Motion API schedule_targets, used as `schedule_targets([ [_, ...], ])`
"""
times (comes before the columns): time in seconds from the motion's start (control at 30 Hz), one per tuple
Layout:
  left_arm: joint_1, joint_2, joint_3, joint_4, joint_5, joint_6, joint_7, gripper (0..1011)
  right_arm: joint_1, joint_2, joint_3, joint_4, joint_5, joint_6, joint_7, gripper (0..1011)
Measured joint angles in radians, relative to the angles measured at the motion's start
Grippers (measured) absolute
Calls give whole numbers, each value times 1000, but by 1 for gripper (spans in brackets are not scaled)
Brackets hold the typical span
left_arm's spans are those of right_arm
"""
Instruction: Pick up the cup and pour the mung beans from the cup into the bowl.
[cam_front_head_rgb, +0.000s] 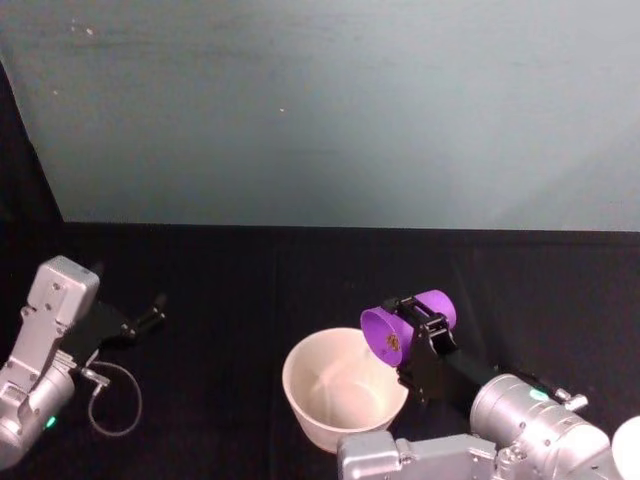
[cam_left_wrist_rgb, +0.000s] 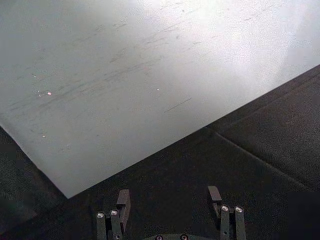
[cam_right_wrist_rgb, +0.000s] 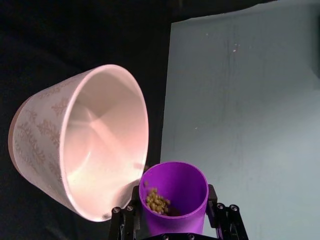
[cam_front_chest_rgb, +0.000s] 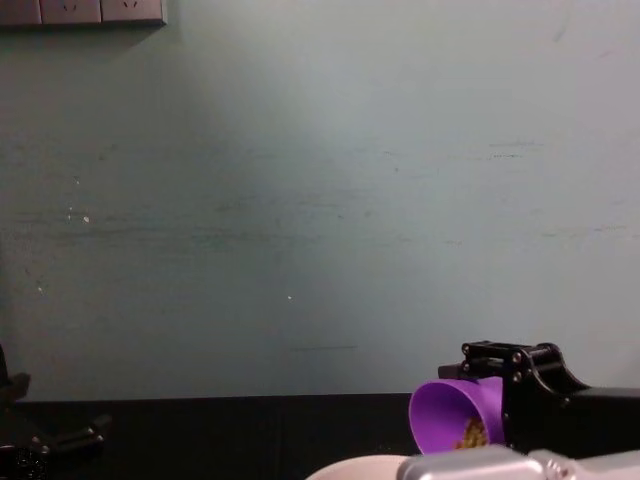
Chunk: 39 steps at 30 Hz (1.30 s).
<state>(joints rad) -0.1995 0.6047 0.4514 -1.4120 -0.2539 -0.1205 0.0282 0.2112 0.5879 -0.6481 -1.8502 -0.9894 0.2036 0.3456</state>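
Cup (cam_front_head_rgb: 383, 330), pinched in the right hand (cam_front_head_rgb: 415, 328), tilts over the bowl (cam_front_head_rgb: 318, 425) rim, beans (cam_front_head_rgb: 392, 343) inside; left hand (cam_left_wrist_rgb: 169, 200) spread, well left of the bowl.

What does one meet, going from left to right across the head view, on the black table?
left gripper, open → bowl → cup, tilted toward the bowl and clamped in the right gripper

The light is soft and dim. Pale glare lies on the wall (cam_left_wrist_rgb: 225, 30), a sheen inside the bowl (cam_right_wrist_rgb: 100, 140); the table (cam_front_head_rgb: 250, 290) is dark.
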Motion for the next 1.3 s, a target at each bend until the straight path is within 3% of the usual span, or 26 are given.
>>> schedule_targets([
  [0.27,0,0,0,0,0,0,0,1003,-3,-2,-18,-12,-82,10,9,744],
  [0.93,0,0,0,0,0,0,0,1003,-16,-22,-16,-13,-182,10,29,744],
  [1.3,0,0,0,0,0,0,0,1003,-13,-25,-20,-18,-213,10,44,743],
])
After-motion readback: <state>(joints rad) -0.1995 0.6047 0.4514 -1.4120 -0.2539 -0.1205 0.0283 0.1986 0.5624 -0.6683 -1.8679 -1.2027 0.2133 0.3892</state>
